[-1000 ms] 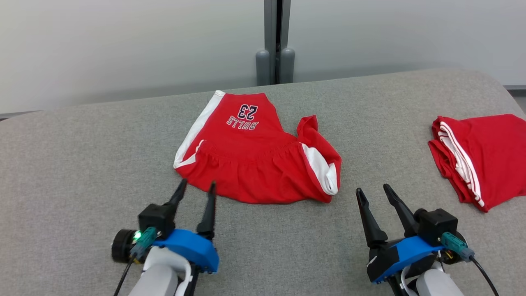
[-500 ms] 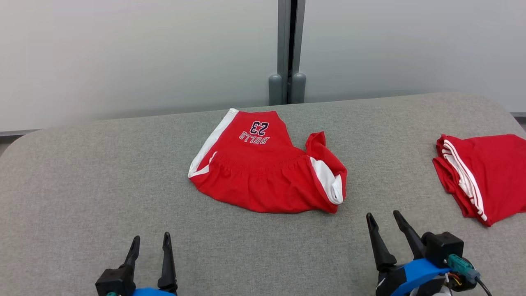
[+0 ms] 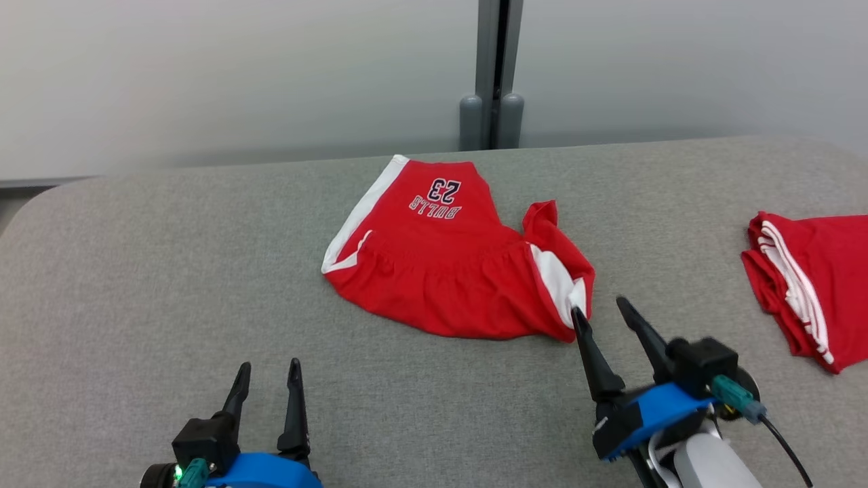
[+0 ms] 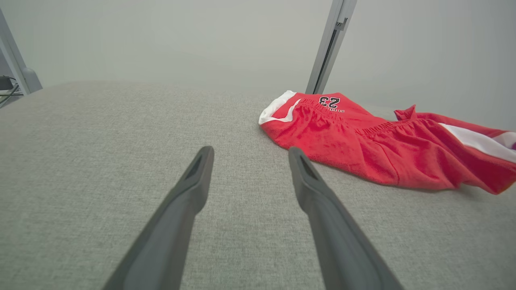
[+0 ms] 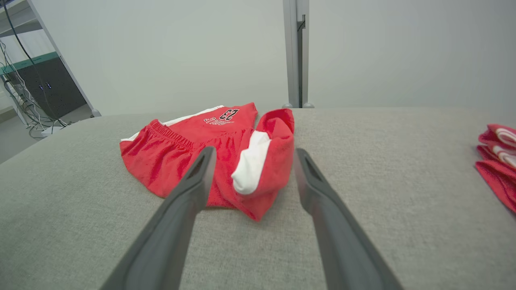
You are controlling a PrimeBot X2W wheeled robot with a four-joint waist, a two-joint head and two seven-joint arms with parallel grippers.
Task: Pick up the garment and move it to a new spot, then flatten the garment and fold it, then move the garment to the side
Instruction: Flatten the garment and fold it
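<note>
1. Where things are: the red shorts [image 3: 447, 271] sit around the middle of the grey table [image 3: 169, 271], a bit closer to the far edge. They're rumpled. The printed leg points at the far edge, and the right end with the white stripe [image 3: 556, 285] is bunched up and folded over on itself.

2. There's a second red garment [image 3: 827, 271] already folded by the right edge. Leave that one alone.

3. Your left gripper [image 3: 269, 364] hangs near the near edge, well apart from the shorts. Its fingers are spread wide with nothing in them.

4. Your right gripper [image 3: 598, 306] is spread just as wide and is also empty. Its tips are right at the near right corner of the shorts. In the right wrist view that bunched striped end lines up between the two fingers. I can't tell if a tip is touching cloth yet.

5. Step in hand, as I read it: you're going in for the grab. The shorts aren't flat and aren't folded, so nearly all of the task is ahead of you.

6. Next move, my guess: carry the open right gripper left past that bunched end, over the printed leg's side of the shorts. Try to pinch one clean layer, not the whole wad, or it'll be a pain to spread out later.

7. Bring the left arm up to the near left corner too, since you'll want two grips for the flattening.
</note>
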